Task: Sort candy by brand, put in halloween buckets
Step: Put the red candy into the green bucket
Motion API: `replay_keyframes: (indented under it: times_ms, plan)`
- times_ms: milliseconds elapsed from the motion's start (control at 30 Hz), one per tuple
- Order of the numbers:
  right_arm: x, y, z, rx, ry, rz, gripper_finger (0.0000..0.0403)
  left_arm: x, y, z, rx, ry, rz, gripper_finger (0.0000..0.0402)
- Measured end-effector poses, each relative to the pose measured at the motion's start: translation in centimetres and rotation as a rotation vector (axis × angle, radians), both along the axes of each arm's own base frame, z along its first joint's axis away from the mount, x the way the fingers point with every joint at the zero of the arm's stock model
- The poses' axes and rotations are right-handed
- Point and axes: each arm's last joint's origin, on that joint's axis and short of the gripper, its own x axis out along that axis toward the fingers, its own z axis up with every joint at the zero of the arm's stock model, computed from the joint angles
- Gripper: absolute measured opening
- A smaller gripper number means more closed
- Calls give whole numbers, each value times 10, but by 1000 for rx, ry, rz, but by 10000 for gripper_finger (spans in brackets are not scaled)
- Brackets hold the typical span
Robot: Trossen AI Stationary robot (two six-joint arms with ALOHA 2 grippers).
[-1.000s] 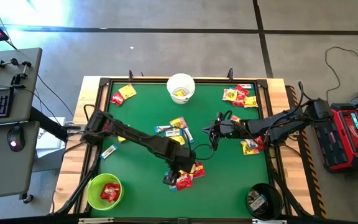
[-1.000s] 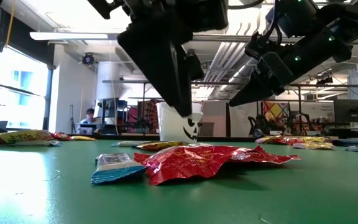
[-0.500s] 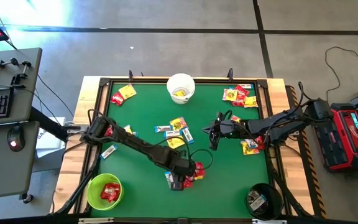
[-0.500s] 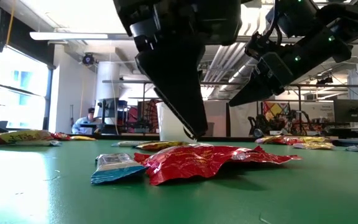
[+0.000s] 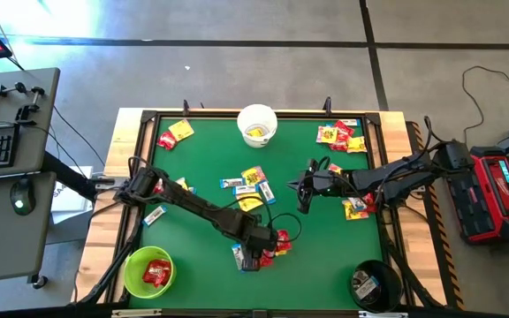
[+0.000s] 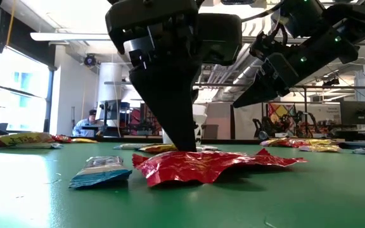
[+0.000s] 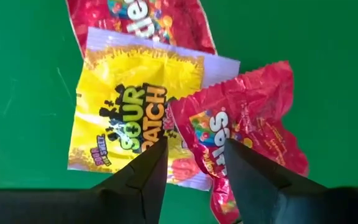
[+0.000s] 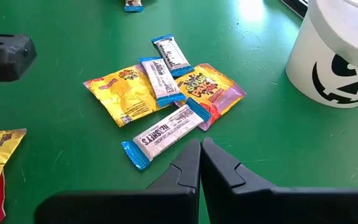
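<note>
Red packet [image 7: 244, 134] on green table [image 5: 193, 168] sits under left hand [image 7: 191, 163], fingers apart; right hand [image 8: 201, 163] pinched together, empty.

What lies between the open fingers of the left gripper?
In the left wrist view, the left gripper straddles the overlap of a yellow Sour Patch packet and a crumpled red Skittles packet.

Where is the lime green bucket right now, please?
In the high view, the lime green bucket sits at the table's near-left corner, holding red packets.
</note>
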Motion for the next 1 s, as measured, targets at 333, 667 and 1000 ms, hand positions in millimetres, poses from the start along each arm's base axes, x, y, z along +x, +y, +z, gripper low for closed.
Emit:
replay_keyframes:
  times_ms: [333, 667, 1000]
  plan:
    - [0, 0, 0, 0, 0, 0, 0, 0, 0, 0, 18, -9, -65, 40]
    - [0, 0, 0, 2, 0, -1, 0, 0, -5, 10, 70, -17, -179, 1]
    - [0, -1, 0, -16, 0, -33, 0, -11, -18, 53, 185, 94, -288, 0]
